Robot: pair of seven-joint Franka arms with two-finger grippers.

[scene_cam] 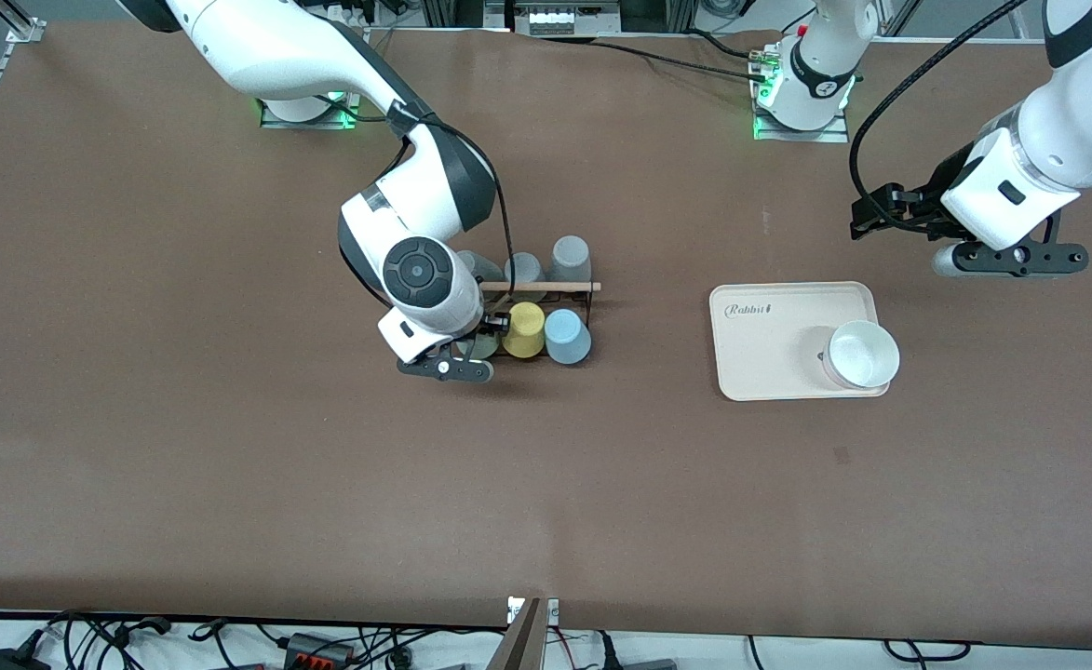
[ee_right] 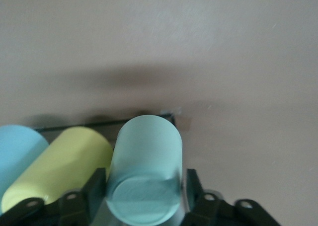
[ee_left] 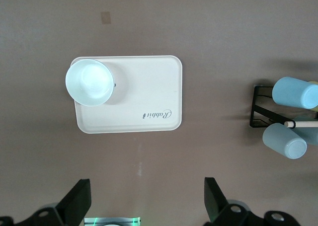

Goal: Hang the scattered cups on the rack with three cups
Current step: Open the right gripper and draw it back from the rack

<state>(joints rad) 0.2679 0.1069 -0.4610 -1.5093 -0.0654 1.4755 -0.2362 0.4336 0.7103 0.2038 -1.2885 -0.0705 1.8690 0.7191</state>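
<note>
Now we count six cups on the rack (scene_cam: 546, 296): three grey, one yellow cup (scene_cam: 524, 329), one light blue cup (scene_cam: 566, 336) and one mint-green cup (ee_right: 145, 174). Our right gripper (ee_right: 144, 193) is opening its fingers (ee_right: 94, 186) around the pale, tapered mint-green cup, with the yellow cup just beside them. Our left gripper (ee_left: 148, 201) waits over the brown counter (scene_cam: 229, 484), fingers (ee_left: 79, 201) spread wide, above a beige tray (scene_cam: 760, 344) carrying one white bowl (scene_cam: 864, 354).
</note>
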